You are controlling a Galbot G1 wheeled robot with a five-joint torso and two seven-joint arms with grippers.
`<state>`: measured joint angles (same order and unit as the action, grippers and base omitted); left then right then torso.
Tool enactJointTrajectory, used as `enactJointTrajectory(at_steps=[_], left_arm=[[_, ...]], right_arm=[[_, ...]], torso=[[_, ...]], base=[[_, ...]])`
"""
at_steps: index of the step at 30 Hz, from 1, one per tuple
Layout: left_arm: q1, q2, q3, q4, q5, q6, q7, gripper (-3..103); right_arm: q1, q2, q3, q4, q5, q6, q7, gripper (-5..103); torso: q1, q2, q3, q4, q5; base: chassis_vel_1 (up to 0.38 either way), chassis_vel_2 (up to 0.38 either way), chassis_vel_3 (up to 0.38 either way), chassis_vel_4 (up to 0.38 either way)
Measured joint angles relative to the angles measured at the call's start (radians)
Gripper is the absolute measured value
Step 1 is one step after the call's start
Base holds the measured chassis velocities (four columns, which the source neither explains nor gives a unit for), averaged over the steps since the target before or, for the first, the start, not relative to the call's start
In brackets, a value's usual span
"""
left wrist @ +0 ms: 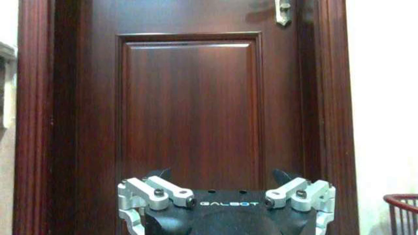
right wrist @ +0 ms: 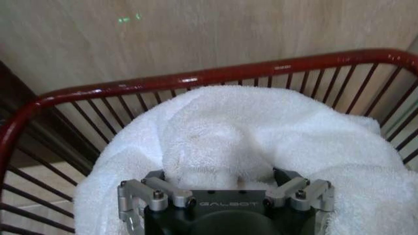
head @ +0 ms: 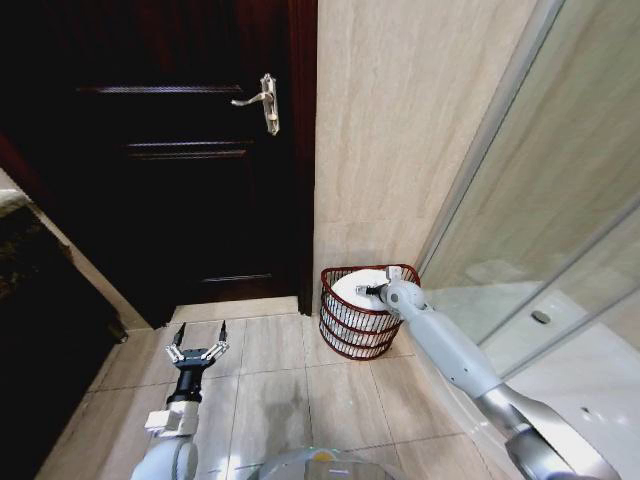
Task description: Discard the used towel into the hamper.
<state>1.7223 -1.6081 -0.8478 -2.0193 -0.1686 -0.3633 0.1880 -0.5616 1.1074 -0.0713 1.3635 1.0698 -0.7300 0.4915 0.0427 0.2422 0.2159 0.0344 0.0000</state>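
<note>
White towel (right wrist: 261,142) bunched under open right gripper (right wrist: 225,183) jaws, not clamped, already inside red wire hamper (head: 358,312) by the wall. Left gripper (head: 197,350) idle, jaws apart, well away near door (left wrist: 189,98).

Hamper (head: 352,328): small round dark red wire basket, open bars, tapering toward base; upright on tiled floor, in the corner against the beige wall.
Towel (right wrist: 261,132): white terry cloth, bunched, heaped inside hamper, filling it to the rim.
</note>
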Motion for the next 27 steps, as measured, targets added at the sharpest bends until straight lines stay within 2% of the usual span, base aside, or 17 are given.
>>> enactJointTrajectory(at_steps=[6,8,9,12,13,15,16,17,18,20,21,22,23,25,26,27], left_arm=[[-0.006,0.000,-0.001,0.000,-0.001,0.004,-0.005,100],[-0.008,0.000,0.002,-0.002,-0.001,0.005,-0.006,100],[-0.008,0.000,0.002,-0.002,-0.001,0.005,-0.006,100],[-0.009,0.000,0.007,-0.009,0.000,0.008,-0.009,100],[-0.009,0.000,0.007,-0.009,0.000,0.008,-0.009,100],[-0.005,0.000,0.009,-0.018,0.001,0.011,-0.006,100],[-0.003,0.000,0.011,-0.023,0.001,0.011,-0.006,100],[-0.003,0.000,0.011,-0.023,0.001,0.011,-0.006,100],[-0.001,0.000,0.013,-0.027,0.001,0.012,-0.006,100],[0.006,0.000,0.018,-0.036,0.001,0.010,-0.007,100],[0.006,0.000,0.018,-0.036,0.001,0.010,-0.007,100],[0.013,0.000,0.023,-0.043,0.002,0.009,-0.009,100],[0.019,0.000,0.028,-0.050,0.002,0.007,-0.014,100],[0.033,0.000,0.040,-0.065,0.002,0.005,-0.031,100],[0.036,0.000,0.042,-0.069,0.002,0.004,-0.035,100],[0.036,0.000,0.042,-0.069,0.002,0.004,-0.035,100]], right_arm=[[0.012,-0.003,0.024,0.030,0.001,0.000,0.008,100],[0.016,-0.022,0.051,0.112,0.034,0.000,0.028,100],[0.016,-0.022,0.051,0.112,0.034,0.000,0.028,100],[-0.023,-0.058,0.120,0.291,0.014,0.040,0.019,100],[-0.023,-0.058,0.120,0.291,0.014,0.040,0.019,100],[-0.085,-0.086,0.163,0.414,-0.073,0.136,-0.024,100],[-0.138,-0.097,0.184,0.473,-0.164,0.212,-0.062,100],[-0.138,-0.097,0.184,0.473,-0.164,0.212,-0.062,100],[-0.214,-0.101,0.221,0.523,-0.303,0.296,-0.122,100],[-0.353,-0.077,0.292,0.577,-0.489,0.413,-0.228,100],[-0.353,-0.077,0.292,0.577,-0.489,0.413,-0.228,100],[-0.427,-0.043,0.338,0.602,-0.577,0.467,-0.263,100],[-0.492,-0.002,0.379,0.623,-0.650,0.512,-0.280,100],[-0.626,0.080,0.456,0.653,-0.777,0.599,-0.314,100],[-0.669,0.111,0.479,0.663,-0.812,0.623,-0.330,100],[-0.669,0.111,0.479,0.663,-0.812,0.623,-0.330,100]], torso=[[0.000,-0.002,-0.001,-0.0002,0.0002],[0.000,-0.003,-0.002,0.0000,-0.0001],[0.000,-0.003,-0.002,0.0000,-0.0001],[-0.001,-0.003,-0.002,0.0005,0.0003],[-0.001,-0.003,-0.002,0.0005,0.0003],[-0.001,-0.004,-0.003,-0.0003,-0.0008],[-0.001,-0.004,-0.003,0.0002,0.0004],[-0.001,-0.004,-0.003,0.0002,0.0004],[-0.001,-0.004,-0.003,-0.0002,-0.0002],[-0.001,-0.004,-0.003,-0.0003,0.0004],[-0.001,-0.004,-0.003,-0.0003,0.0004],[-0.001,-0.005,-0.003,-0.0008,0.0006],[-0.001,-0.005,-0.004,-0.0001,-0.0002],[-0.001,-0.005,-0.004,-0.0002,0.0005],[-0.001,-0.005,-0.004,0.0000,0.0002],[-0.001,-0.005,-0.004,0.0000,0.0002]], base=[[0.000,0.000,0.000,0.000],[0.000,0.000,0.000,0.000],[0.000,0.000,0.000,0.000],[0.000,0.000,0.000,0.000],[0.000,0.000,0.000,0.000],[0.000,0.000,0.000,0.000],[0.000,0.000,0.000,0.000],[0.000,0.000,0.000,0.000],[0.000,0.000,0.000,0.000],[0.000,0.000,0.000,0.000],[0.000,0.000,0.000,0.000],[0.000,0.000,0.000,0.000],[0.000,0.000,0.000,0.000],[0.000,0.000,0.000,0.000],[0.000,0.000,0.000,0.000],[0.000,0.000,0.000,0.000]])
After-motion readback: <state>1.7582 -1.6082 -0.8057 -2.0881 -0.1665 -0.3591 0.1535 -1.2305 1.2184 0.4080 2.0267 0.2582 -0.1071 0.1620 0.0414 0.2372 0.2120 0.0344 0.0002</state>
